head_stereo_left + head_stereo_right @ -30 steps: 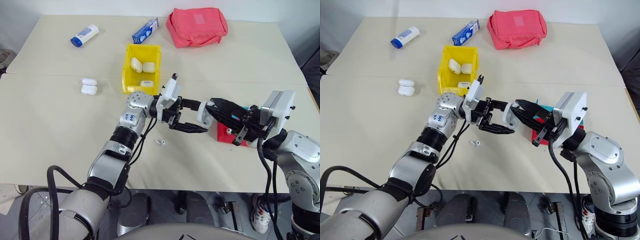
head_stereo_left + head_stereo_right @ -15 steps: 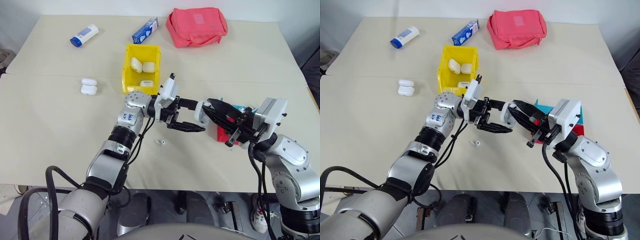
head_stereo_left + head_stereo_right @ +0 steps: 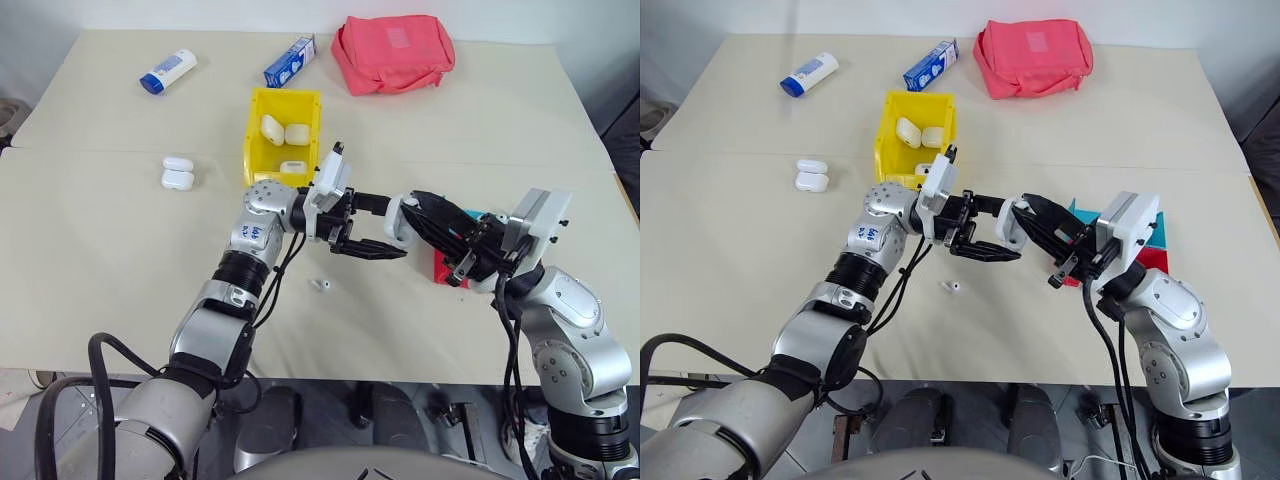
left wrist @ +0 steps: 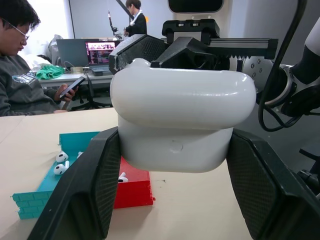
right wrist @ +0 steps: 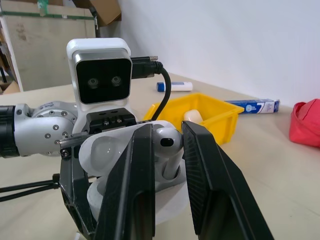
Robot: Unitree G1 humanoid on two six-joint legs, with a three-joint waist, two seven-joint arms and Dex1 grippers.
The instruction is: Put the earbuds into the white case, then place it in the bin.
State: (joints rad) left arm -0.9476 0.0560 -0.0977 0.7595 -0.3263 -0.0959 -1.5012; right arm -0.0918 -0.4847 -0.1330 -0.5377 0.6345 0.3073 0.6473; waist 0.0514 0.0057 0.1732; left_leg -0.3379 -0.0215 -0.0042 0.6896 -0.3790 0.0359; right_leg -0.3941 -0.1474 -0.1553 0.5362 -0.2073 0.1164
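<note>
Seating a tiny glossy white earbud [image 5: 169, 150], pinched by the right gripper [image 5: 167, 165], into the small open white case [image 4: 182, 120] clamped between the left gripper's [image 4: 172, 195] fingers; next, release, then shut lid.

Three cases [image 3: 284, 138] in bin [image 3: 254, 150]

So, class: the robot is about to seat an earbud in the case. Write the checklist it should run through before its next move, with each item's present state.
1. Left gripper shut on the white case: ok.
2. Case lid open: ok, seen in the right wrist view.
3. Right gripper holding an earbud at the case: ok.
4. Earbud fully seated in its socket: cannot tell.
5. Second earbud already in the case: cannot tell; a loose earbud lies on the table.
6. Yellow bin has room: ok, three cases inside, space near the front.
</note>
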